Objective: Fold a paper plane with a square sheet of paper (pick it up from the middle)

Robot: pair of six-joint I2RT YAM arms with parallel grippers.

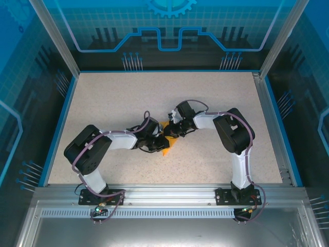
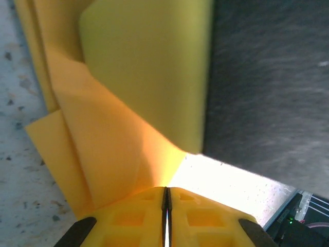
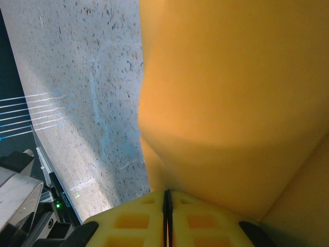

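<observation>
The square sheet of paper (image 1: 165, 151) is orange-yellow and creased, held off the table's middle between both arms. My left gripper (image 1: 160, 140) and right gripper (image 1: 171, 133) meet there tip to tip. In the left wrist view the jaws of the left gripper (image 2: 166, 193) are shut, with folded layers of paper (image 2: 103, 144) rising from them. A pale yellow block (image 2: 149, 67) like a gripper finger lies against the paper. The right gripper (image 3: 167, 194) is likewise shut on the paper (image 3: 231, 103). Whether the paper has a paper plane's shape is hidden by the grippers.
The speckled table (image 1: 128, 98) is bounded by blue-edged walls (image 1: 61, 113) on the left, back and right. A metal rail (image 1: 164, 193) with both arm bases runs along the near edge. The arms' elbows (image 1: 85, 152) (image 1: 236, 131) stick out to either side.
</observation>
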